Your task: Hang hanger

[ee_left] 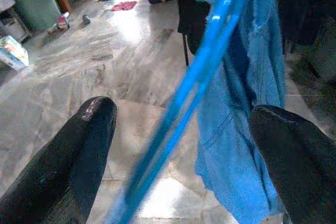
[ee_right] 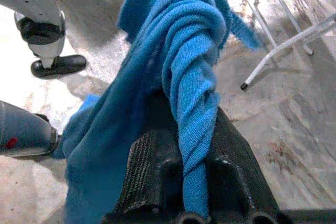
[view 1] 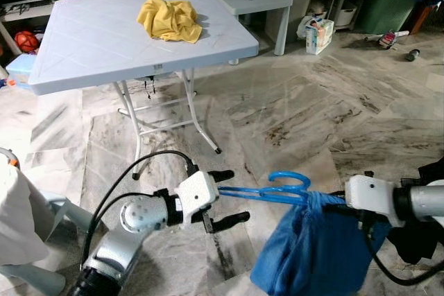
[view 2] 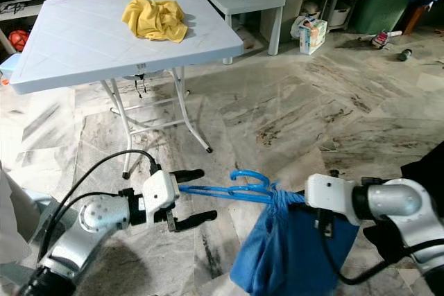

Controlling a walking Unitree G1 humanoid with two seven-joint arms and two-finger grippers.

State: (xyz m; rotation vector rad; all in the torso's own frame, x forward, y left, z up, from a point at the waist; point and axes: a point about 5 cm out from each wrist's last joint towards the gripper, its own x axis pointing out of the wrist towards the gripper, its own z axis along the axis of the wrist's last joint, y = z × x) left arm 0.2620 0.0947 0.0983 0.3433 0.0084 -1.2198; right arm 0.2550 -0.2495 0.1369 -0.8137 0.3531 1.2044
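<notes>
A: Marble-pattern floor (view 1: 291,116), a white folding table (view 1: 83,39) ahead of us with a yellow cloth (view 1: 170,19) on top, storage bins along the back wall.

B: And the hanger (view 1: 267,190)?

A: Blue plastic, held out level between our arms over the floor. A blue garment (view 1: 312,251) is bunched at one end and droops below. Our right gripper (ee_right: 184,145) is clenched on a twisted rope of that cloth, right where it meets the hanger.

B: Left gripper (view 1: 223,197)?

A: Spread wide; the hanger's thin arm runs between the two fingers (ee_left: 79,150) without either visibly touching it.

B: Handling?

A: We judge the hanger light, stiff, somewhat springy and slick; the cloth soft, and its weight will tip one end down. Better to take hold of the frame near the hook than the fabric.

B: Any writing?

A: A carton (view 1: 318,35) by the shelves carries print, too small for us to read.
</notes>
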